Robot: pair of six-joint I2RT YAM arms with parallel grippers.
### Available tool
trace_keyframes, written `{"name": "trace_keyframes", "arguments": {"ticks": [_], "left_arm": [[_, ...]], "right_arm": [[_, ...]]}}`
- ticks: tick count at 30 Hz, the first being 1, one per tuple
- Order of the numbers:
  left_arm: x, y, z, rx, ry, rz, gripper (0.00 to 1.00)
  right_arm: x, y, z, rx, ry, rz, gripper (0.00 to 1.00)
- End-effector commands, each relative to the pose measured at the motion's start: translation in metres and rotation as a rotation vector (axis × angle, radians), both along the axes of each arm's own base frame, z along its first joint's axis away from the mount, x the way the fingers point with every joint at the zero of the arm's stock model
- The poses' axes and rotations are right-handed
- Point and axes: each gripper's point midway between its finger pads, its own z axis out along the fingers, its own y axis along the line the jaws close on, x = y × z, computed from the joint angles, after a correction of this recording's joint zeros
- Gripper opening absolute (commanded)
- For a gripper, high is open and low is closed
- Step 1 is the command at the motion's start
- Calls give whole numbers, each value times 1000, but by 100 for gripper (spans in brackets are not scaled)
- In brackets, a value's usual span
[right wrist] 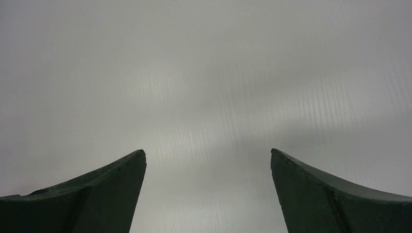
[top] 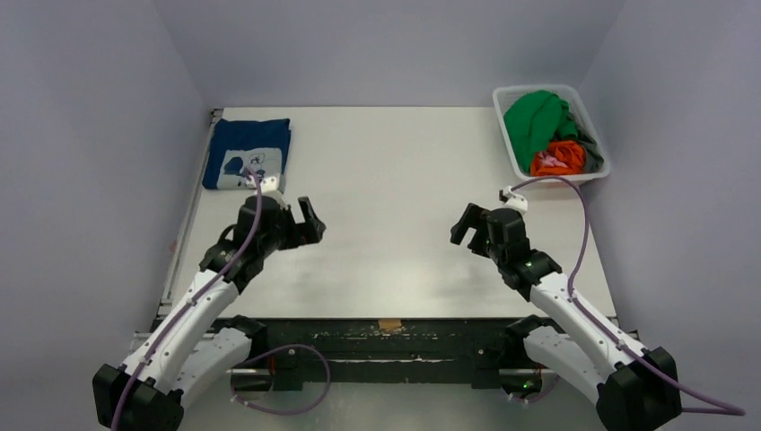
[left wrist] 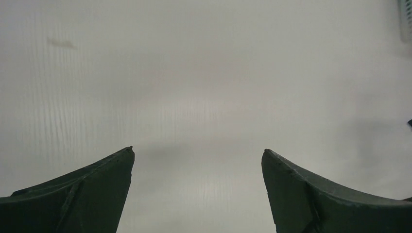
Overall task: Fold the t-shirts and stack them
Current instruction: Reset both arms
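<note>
Navy t-shirt [top: 249, 154]: folded into a flat rectangle with the white chest print facing up, at the far left corner of the bench [top: 395, 180]; likely parked there as the base of the stack, out of the working middle
Green t-shirt [top: 534, 121]: bunched on top in the white slotted basket [top: 534, 88] at the far right corner, unfolded
Orange t-shirt [top: 556, 160]: crumpled at the near end of the basket, just beside the green one
Dark grey t-shirt [top: 588, 148]: only a strip shows along the basket's right wall, mostly buried
Left gripper [top: 301, 220]: jaws spread wide with nothing between them, hovering just near of the navy shirt; its wrist view shows only bare bench between the fingers [left wrist: 97, 189]
Right gripper [top: 468, 232]: jaws apart and empty over the middle right of the bench, well short of the basket
Progress, as a judgement: one shirt done, three waiting, so the next shirt would have to come out of the basket
In the way: the basket walls and the tangle of the three shirts; lifting the green one may drag the orange along
Bench middle: bare between the two arms, room for spreading a shirt
</note>
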Motion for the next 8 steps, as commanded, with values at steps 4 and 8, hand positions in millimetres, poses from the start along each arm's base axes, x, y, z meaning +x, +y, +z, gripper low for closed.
{"name": "trace_keyframes", "arguments": {"ticks": [4,8], "left_arm": [[-60,26,-44,32,62,65,100],[-67,32,-36,29,8,67,100]], "right_arm": [[-19,-3,-18,21,45,-1,97],[-19,-4,-10,28,0,7,98]]}}
